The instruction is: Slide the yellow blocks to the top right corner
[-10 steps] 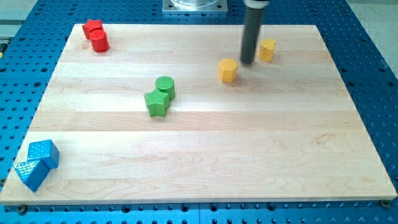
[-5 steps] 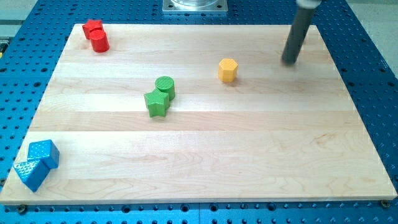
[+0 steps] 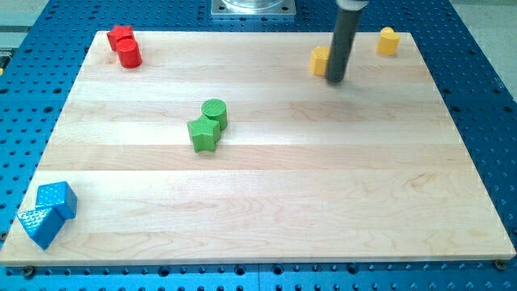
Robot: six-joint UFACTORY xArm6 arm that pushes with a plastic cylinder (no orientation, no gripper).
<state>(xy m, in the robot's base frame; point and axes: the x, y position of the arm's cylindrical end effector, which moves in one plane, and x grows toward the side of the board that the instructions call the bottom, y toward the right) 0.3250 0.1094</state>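
**A:** Item one, the yellow blocks?

**B:** Two. Yellow block one (image 3: 388,40) sits at the board's top right corner, near the top edge. Yellow block two (image 3: 320,60) is well to its left, shape unclear because the rod hides part of it.

**A:** Tool?

**B:** Rod only, no jaws to part or close. My tip (image 3: 334,81) rests on the board just right of and below yellow block two, close against it; whether it touches I cannot tell.

**A:** Handling?

**B:** Judged small, light, rigid and hard; likely to slide easily on smooth wood and to spin off if pushed off-centre. Best contact would be the left face of yellow block two, driven rightward toward the corner.

**A:** Other stock?

**B:** Green cylinder (image 3: 215,111) touching a green star (image 3: 202,133), mid-board. Two red blocks (image 3: 124,46), top left, touching. Blue cube (image 3: 56,199) and blue wedge (image 3: 36,225), bottom left, touching. Wooden board (image 3: 323,186) on a blue perforated base (image 3: 485,97).

**A:** Markings?

**B:** None legible: no brand, label or writing.
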